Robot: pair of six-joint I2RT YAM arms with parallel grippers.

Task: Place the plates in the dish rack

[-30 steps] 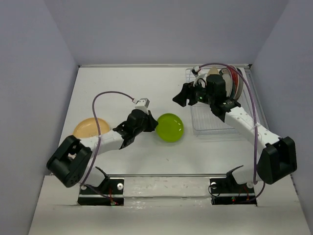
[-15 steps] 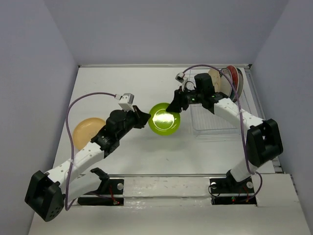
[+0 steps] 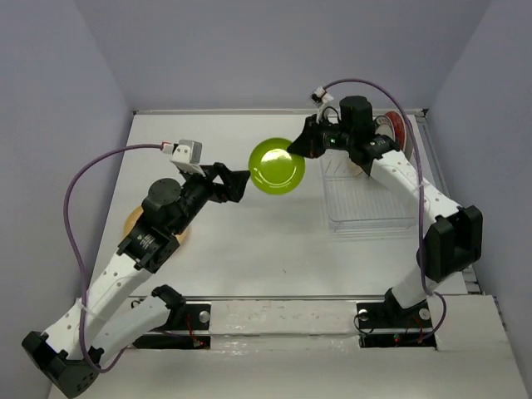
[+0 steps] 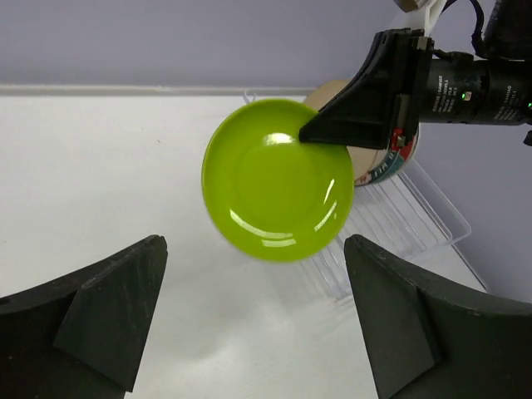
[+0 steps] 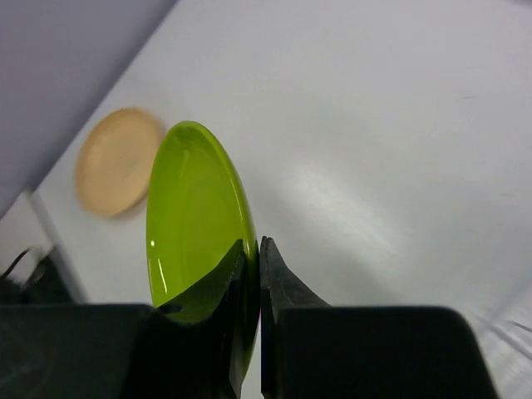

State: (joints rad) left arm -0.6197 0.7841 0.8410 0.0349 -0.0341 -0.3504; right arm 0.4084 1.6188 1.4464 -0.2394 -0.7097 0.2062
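Lime green plate: we are holding it tilted in the air above the worktop, just left of the dish rack, its hollow face turning towards the left arm
Right fingers: they are pinching the plate's rim, one on each face, clamped on it
Left fingers: they are standing wide apart, gripping nothing and pointing at the plate from a little way off
Step in hand: we are judging this as the carry to the rack, with the plate not yet over the wire
Next move: it is calling for a swing to the right with the plate turned upright, its edge lining up with a free slot near the standing plates at the rack's far end, then a lowering before the fingers part
Risk: we are gripping a glossy rim by a thin pinch, so the plate may pivot
Left to do: the tan-orange plate is lying flat on the worktop at the left, waiting its turn
Top view: it is showing both arms and the gap between plate and rack, but the right arm is covering part of the rack and the left arm most of the tan-orange plate
Left wrist view: it is showing the plate full face and, behind the right fingers, a beige plate and a teal-rimmed plate
Right wrist view: it is showing the plate edge-on in the pinch and the tan-orange plate whole
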